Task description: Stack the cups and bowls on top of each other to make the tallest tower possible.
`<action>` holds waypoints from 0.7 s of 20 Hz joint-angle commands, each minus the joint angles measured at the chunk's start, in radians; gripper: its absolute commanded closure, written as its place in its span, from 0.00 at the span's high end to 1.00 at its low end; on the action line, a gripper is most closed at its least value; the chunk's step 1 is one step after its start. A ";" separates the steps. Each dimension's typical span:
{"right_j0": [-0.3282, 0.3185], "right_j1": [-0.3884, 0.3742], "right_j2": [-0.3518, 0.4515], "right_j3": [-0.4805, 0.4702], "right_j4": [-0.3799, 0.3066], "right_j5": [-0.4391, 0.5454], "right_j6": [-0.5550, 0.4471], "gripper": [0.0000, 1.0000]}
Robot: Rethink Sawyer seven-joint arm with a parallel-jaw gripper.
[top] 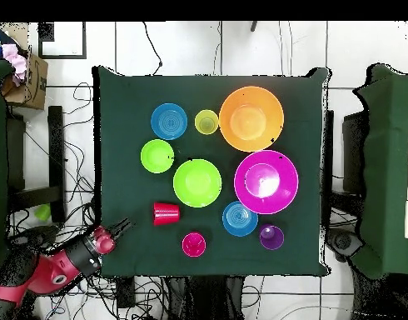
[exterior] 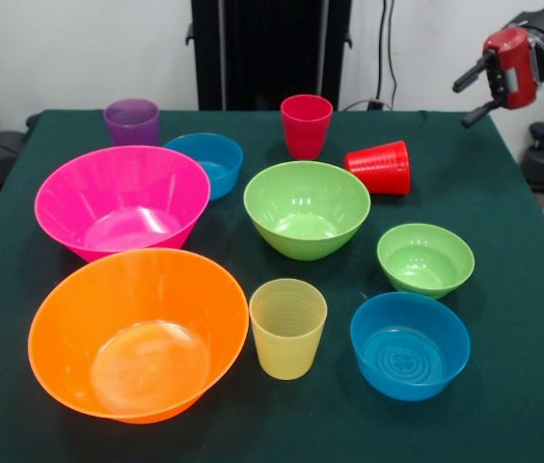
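Note:
Every cup and bowl sits apart on the green table; no tower shows. The purple cup [exterior: 131, 121] [top: 271, 237] and the pinkish-red cup [exterior: 307, 125] [top: 193, 244] stand upright at the back. The bright red cup [exterior: 380, 167] [top: 166, 213] lies on its side. The yellow cup [exterior: 287, 326] [top: 206, 122] stands near the front. The orange bowl [exterior: 137, 333] [top: 251, 118], hot pink bowl [exterior: 122, 201] [top: 266, 182], medium green bowl [exterior: 307, 207] [top: 197, 182], small green bowl [exterior: 425, 258] [top: 157, 156] and two blue bowls [exterior: 206, 162] [exterior: 410, 344] stand upright. My gripper [exterior: 472, 96] [top: 122, 228] hangs open and empty over the table's edge near the corner, beyond the red cup.
The table [exterior: 503, 193] carries a dark green cloth. Cables lie on the floor around it. A cardboard box [top: 28, 79] sits off one corner, and dark chairs [top: 382, 167] flank the table on both sides.

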 commanded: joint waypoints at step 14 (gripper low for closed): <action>-0.043 -0.057 0.177 0.034 -0.016 0.269 0.019 1.00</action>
